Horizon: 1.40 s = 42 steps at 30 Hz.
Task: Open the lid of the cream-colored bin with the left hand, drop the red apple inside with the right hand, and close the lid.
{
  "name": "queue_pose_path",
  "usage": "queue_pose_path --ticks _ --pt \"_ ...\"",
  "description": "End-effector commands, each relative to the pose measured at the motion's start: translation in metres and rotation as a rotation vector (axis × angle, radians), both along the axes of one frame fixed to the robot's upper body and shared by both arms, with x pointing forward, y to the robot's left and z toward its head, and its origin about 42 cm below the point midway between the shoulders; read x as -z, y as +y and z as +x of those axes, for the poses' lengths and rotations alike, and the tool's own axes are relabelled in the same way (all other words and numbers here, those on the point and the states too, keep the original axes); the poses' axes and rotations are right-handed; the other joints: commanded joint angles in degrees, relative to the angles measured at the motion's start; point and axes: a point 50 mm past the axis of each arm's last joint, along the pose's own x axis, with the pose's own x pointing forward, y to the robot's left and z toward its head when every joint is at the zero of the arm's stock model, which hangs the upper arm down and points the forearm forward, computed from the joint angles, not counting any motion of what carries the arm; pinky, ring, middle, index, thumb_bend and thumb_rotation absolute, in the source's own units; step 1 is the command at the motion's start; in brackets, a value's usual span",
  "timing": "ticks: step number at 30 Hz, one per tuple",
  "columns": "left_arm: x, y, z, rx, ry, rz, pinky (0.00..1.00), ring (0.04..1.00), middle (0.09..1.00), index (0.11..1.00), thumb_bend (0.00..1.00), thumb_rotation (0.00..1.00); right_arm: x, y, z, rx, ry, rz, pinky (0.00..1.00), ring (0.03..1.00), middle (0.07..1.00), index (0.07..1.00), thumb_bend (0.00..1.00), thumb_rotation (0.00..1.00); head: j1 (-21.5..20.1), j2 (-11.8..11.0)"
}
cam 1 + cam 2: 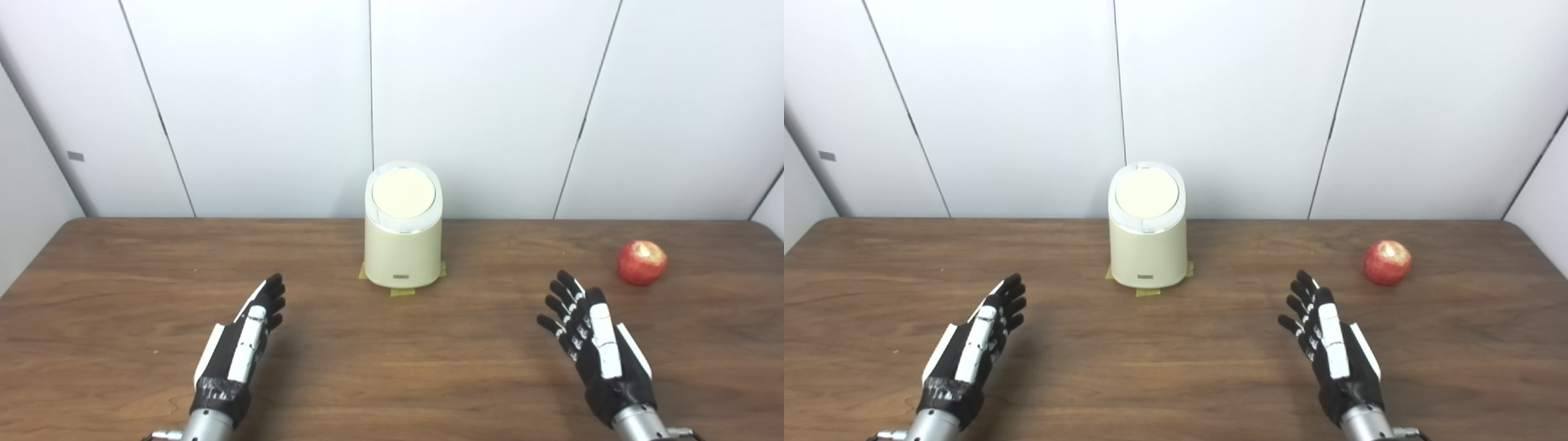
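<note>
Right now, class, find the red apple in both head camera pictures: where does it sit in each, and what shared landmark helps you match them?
Left eye view: the red apple lies far right on the table, right of the cream-colored bin and beyond the right hand.
Right eye view: the apple sits less far right, farther from the picture's edge.
Shared landmark: the bin, lid closed, near the table's back edge.

Table [392,367]: dark wood-grain top, smooth, low sheen. Bin [402,251]: cream plastic, smooth, satin; lid [403,193] matt cream disc set in a glossier white ring. Yellowish tape [402,292] under the base looks like matt paper. Apple [641,262]: red skin, slightly glossy, pale patch on top. Left hand [242,349] and right hand [597,343]: black and white hard plastic shells, bare metal at the wrists. Wall panels [490,92]: white, matt, smooth.
</note>
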Motion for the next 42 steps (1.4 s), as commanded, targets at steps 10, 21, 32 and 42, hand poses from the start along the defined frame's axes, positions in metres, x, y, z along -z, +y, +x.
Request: queue_pose_path --ticks 10,21,32,42 --pt "-0.012 0.002 0.004 0.009 -0.069 0.02 0.96 0.959 0.957 0.949 0.39 0.98 -0.023 0.002 0.008 -0.008 -0.087 -0.005 0.87 0.956 0.962 0.959 0.61 1.0 -0.05 0.09" --pt "-0.012 0.001 0.003 0.016 -0.061 0.024 0.96 0.96 0.96 0.952 0.37 0.99 -0.022 0.002 0.008 -0.01 -0.086 0.002 0.87 0.958 0.961 0.958 0.61 1.0 0.05 -0.12" --pt "-0.037 -0.002 0.027 0.027 -0.126 0.136 0.91 0.942 0.952 0.957 0.52 0.91 -0.017 0.001 0.012 -0.011 -0.078 0.026 0.89 0.962 0.968 0.961 0.6 1.0 1.37 -1.47" --pt "-0.103 -0.008 0.087 0.016 -0.25 0.236 0.88 0.916 0.943 0.954 0.57 0.74 -0.014 0.0 0.014 -0.015 -0.083 0.035 0.89 0.964 0.967 0.962 0.6 1.0 1.62 -3.07"
